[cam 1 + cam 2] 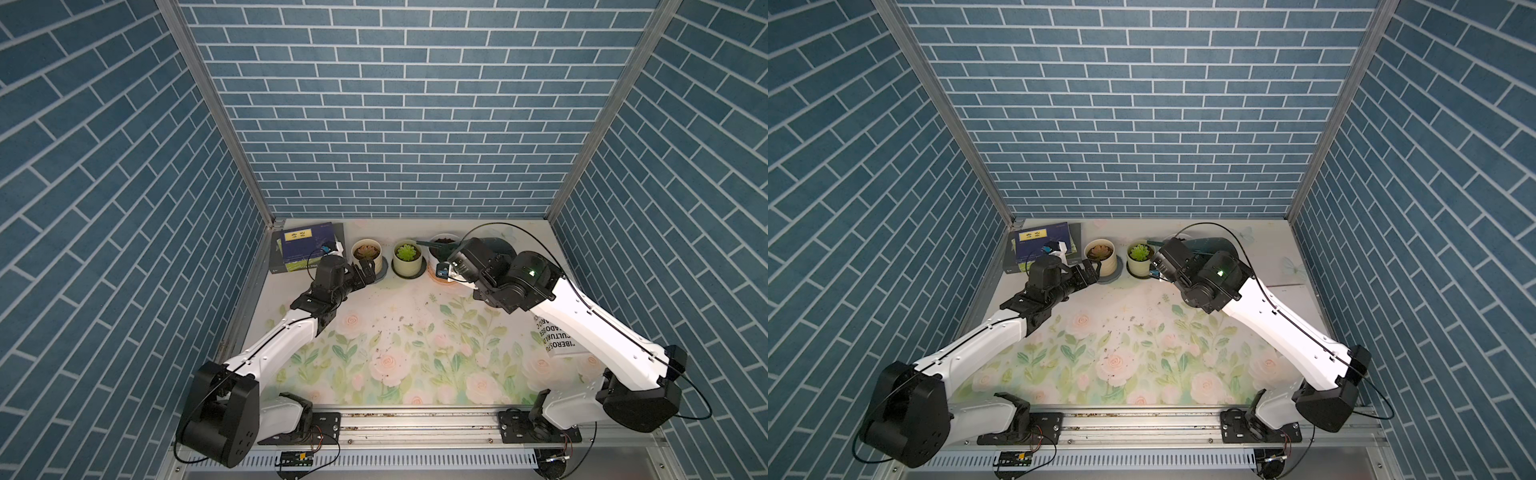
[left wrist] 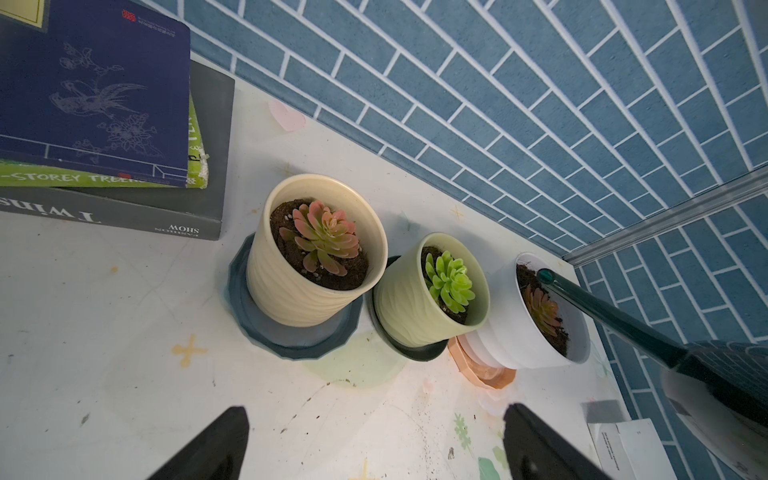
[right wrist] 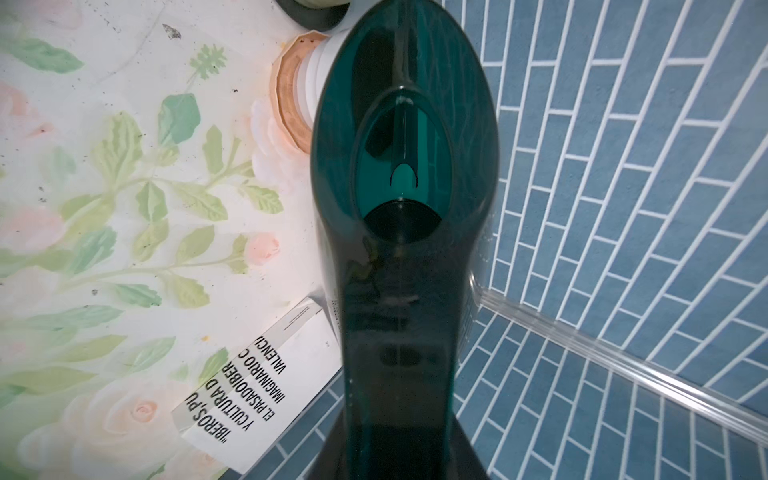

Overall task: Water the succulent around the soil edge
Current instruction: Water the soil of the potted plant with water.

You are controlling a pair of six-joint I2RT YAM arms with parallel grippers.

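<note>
Dark green watering can (image 1: 496, 245), clamped in the right gripper (image 1: 457, 251), points its spout (image 1: 428, 243) left over the white pot (image 1: 434, 259), right of centre in a top view. Left wrist view: left gripper (image 2: 376, 409) open. The spout tip is above the succulent (image 2: 540, 309), over the soil edge (image 2: 525, 272). A book (image 2: 124, 216) reads "Twins". Right wrist view: leaflet (image 3: 257, 395) reads "IMAGINARIO".

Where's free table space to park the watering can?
Crowded: back edge, with book stack, cream pot, green pot, white pot side by side, watering can above the last. Free: mid-table in front of them, beside the leaflet; only soil crumbs there.
</note>
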